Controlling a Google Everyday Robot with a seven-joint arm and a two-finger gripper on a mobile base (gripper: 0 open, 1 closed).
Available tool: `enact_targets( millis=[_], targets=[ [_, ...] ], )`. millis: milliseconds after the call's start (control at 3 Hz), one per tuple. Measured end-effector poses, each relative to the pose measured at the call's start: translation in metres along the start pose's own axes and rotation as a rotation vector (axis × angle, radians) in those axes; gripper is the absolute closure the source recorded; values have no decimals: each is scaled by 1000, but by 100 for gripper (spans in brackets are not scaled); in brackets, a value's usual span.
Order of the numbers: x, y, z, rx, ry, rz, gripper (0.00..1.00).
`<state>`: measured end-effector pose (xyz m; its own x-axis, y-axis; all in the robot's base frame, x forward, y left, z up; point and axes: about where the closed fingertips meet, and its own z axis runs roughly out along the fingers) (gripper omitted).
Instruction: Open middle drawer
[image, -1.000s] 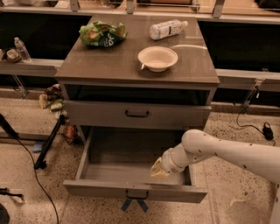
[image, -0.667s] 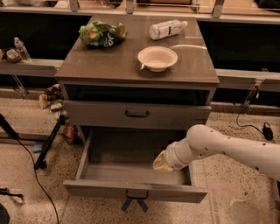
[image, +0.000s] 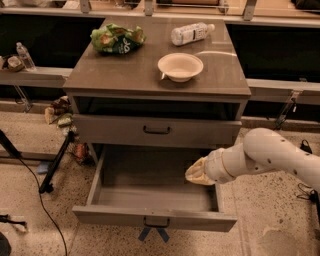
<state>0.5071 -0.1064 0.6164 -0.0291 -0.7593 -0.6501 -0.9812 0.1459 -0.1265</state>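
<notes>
The middle drawer (image: 155, 216) is pulled far out of the grey-brown cabinet. Its flat front carries a small dark bar handle (image: 156, 221), and the inside looks empty. The taller top drawer (image: 156, 131) above it is closed. The lowest drawer is hidden under the open one. My gripper (image: 197, 172), at the end of the white arm (image: 270, 155) coming in from the right, hovers above the drawer's right inner side, behind its front and clear of the handle.
On the cabinet top (image: 125, 75) are a green chip bag (image: 116, 38), a white bowl (image: 180, 66) and a lying water bottle (image: 190, 33). A black stand leg and cable (image: 52, 167) lie on the floor at left. Litter (image: 60, 112) sits beside the cabinet.
The gripper has risen and drawn back to the right, away from the drawer's front. The drawer stays open in the same place.
</notes>
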Motion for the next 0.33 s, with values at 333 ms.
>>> enact_targets(
  millis=[333],
  targets=[
    [1, 2, 1, -5, 0, 3, 82]
  ],
)
